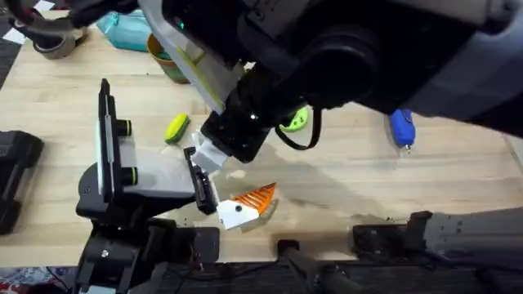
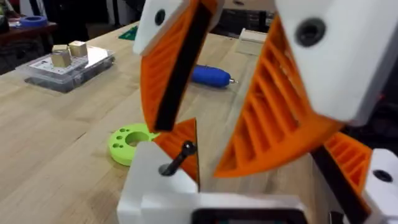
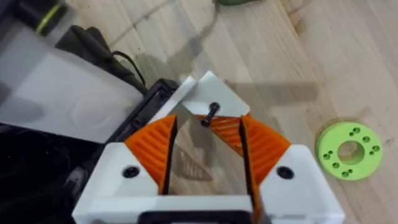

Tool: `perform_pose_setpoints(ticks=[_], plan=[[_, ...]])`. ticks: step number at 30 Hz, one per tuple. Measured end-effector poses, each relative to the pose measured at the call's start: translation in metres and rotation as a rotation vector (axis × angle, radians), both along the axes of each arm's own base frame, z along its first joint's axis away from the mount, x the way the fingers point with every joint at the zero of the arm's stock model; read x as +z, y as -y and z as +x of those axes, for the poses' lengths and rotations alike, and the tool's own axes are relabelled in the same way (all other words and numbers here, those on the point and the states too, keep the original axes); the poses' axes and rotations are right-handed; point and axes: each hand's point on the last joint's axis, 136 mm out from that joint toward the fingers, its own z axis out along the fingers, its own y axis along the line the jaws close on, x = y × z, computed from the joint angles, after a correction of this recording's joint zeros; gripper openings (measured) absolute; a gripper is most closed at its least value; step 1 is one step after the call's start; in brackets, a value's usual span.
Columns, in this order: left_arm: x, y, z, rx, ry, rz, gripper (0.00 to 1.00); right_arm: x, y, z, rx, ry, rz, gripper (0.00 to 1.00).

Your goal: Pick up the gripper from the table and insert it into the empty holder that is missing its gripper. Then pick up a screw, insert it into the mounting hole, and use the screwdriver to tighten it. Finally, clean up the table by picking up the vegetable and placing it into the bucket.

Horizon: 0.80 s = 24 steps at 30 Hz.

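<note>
Right gripper (image 1: 211, 163) sits low at centre-left of the overhead frame, nose down by the holder (image 1: 139, 175), its arm sweeping in large and dark from the upper right. At the tip of the holder's black plate, lower centre, is the gripper (image 1: 243, 207): white base against the plate, orange wedge pointing right. The vegetable (image 1: 176, 128) lies just above the holder, and the bucket (image 1: 166, 59) sits near the top edge, partly behind the arm. The screwdriver (image 1: 401, 128) is far right, well apart from the rest, with a green disc (image 1: 294, 121) at centre.

Over to the left wrist view: two big orange ribbed fingers (image 2: 267, 124) come down from the top, spread apart in a V. Disc and screwdriver lie on the table behind. The left gripper (image 2: 273, 202) runs along the bottom edge, and it is wide open.

Right wrist view: the pads stand half-open on either side of the orange wedge, clamped on nothing. A black screw (image 3: 211, 115) stands in the white base just beyond the tips.
</note>
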Motion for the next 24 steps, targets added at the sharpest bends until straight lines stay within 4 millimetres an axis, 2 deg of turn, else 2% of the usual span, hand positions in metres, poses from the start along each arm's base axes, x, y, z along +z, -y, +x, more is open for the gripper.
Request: perform_pose_setpoints(ticks=[10, 18, 24], plan=[[0.0000, 0.0000, 0.0000, 0.000, 0.000, 0.000, 0.987, 0.0015, -0.0023, 0.0015, 0.001, 0.008, 0.011, 0.384], [0.0000, 0.0000, 0.0000, 0.000, 0.000, 0.000, 0.987, 0.0032, -0.0055, 0.0034, -0.001, 0.016, 0.024, 0.312], [0.0000, 0.0000, 0.0000, 0.000, 0.000, 0.000, 0.987, 0.0029, -0.0051, 0.0031, -0.001, 0.015, 0.022, 0.298]])
